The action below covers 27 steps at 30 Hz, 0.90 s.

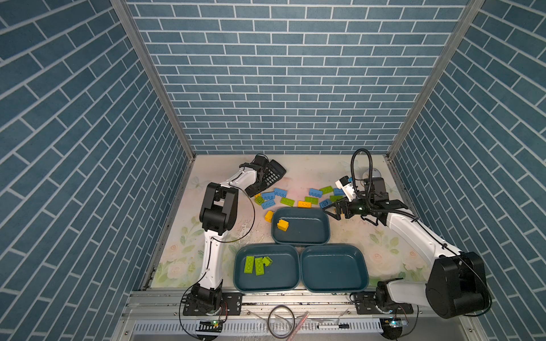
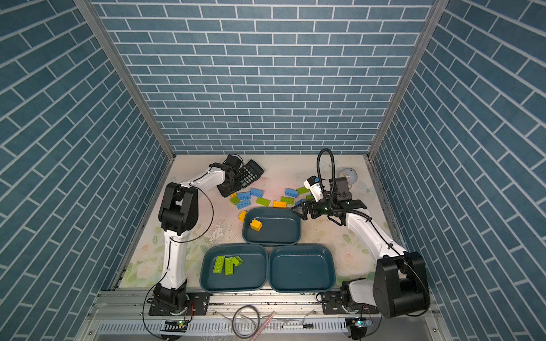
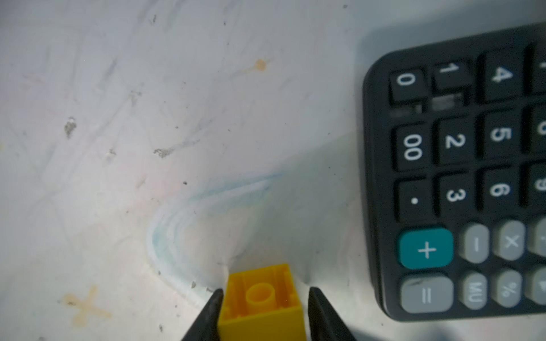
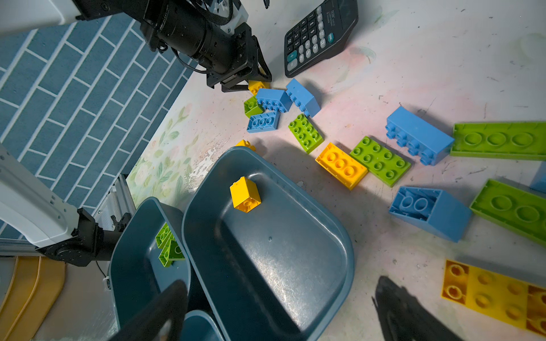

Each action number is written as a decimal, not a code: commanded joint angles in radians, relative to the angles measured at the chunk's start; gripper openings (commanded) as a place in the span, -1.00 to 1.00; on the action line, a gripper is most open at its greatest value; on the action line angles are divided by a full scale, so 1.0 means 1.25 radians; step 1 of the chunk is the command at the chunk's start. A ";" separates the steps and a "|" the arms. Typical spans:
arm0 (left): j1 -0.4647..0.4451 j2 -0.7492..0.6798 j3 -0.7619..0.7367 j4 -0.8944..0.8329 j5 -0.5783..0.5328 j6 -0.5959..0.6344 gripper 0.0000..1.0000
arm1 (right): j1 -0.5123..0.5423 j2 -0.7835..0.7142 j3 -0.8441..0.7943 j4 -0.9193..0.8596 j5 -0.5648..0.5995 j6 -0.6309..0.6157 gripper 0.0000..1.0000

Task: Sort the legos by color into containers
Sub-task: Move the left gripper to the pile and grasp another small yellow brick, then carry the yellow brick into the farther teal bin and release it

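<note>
Left hand (image 3: 264, 293) flanks a yellow plastic brick (image 3: 263, 320), hold uncertain; a skewed pinch could flick it toward one o'clock.

Yellow lego (image 3: 261, 298) half off-frame

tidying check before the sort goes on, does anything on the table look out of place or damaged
The black calculator lies at the far left beside the loose bricks; it is no lego and fits no tray. The tabletop coating looks flaked in a patch left of the far tray.
</note>
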 commanded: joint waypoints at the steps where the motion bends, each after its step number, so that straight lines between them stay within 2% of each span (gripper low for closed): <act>1: 0.003 -0.002 -0.008 0.004 0.012 0.012 -0.36 | -0.001 0.006 0.023 0.002 -0.016 -0.001 0.97; 8: 0.000 -0.084 -0.008 -0.037 -0.006 0.100 -0.39 | -0.001 -0.019 0.016 0.001 -0.008 -0.005 0.97; 13: -0.038 -0.185 -0.061 -0.062 0.014 0.152 -0.40 | -0.002 -0.046 0.004 -0.001 -0.004 -0.005 0.97; 19: -0.124 -0.343 -0.183 -0.086 0.051 0.143 -0.40 | -0.002 -0.093 -0.015 -0.025 -0.004 -0.011 0.97; 24: -0.228 -0.448 -0.277 -0.092 0.095 0.125 -0.39 | -0.002 -0.128 -0.029 -0.064 -0.011 -0.033 0.97; 27: -0.295 -0.490 -0.311 -0.113 0.087 0.111 -0.39 | -0.002 -0.145 -0.035 -0.077 -0.013 -0.039 0.97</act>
